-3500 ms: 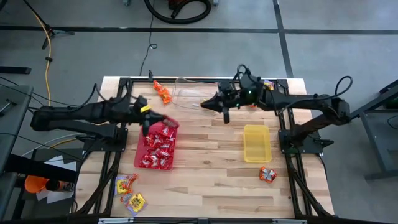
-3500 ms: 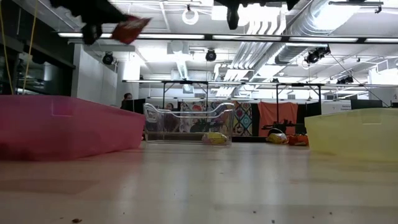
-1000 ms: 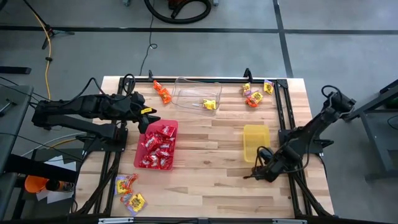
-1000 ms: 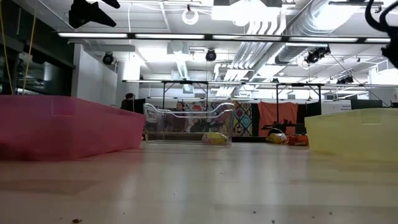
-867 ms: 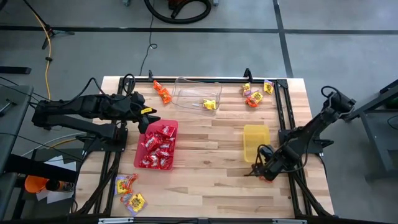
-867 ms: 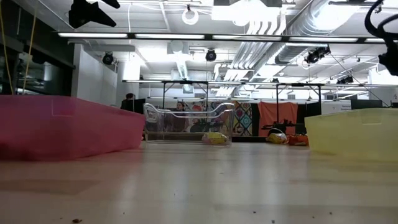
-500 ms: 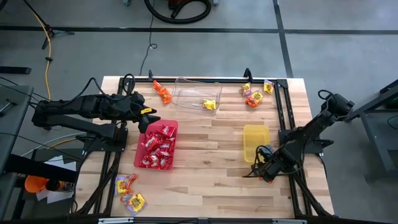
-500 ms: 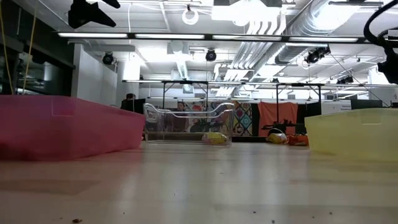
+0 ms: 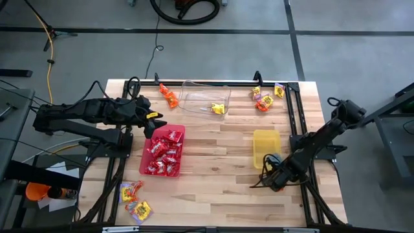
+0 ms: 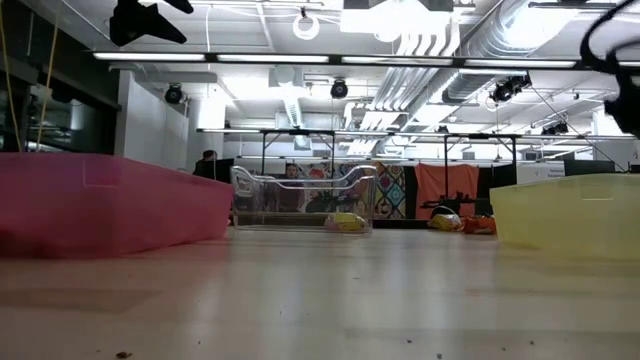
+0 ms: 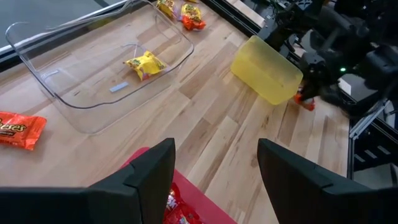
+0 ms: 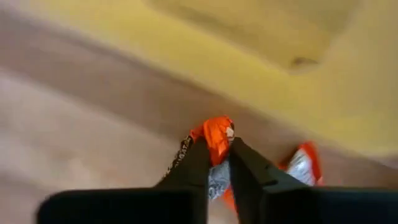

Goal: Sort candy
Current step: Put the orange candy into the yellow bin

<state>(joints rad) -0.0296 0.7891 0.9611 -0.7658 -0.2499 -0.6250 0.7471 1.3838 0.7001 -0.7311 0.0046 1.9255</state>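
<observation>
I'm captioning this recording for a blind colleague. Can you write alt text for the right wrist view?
The right end effector has its two dark fingers pinched on an orange candy packet just above the wooden table. A second orange packet lies close by, and the yellow tray fills the background.

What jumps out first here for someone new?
The flat red plastic tray heaped with red wrapped candy packets at the table's left-centre draws the eye first. Next, the right hand low by the empty yellow plastic tray, pinching an orange wrapped candy packet. The left hand hangs open above the red tray's far end.
</observation>
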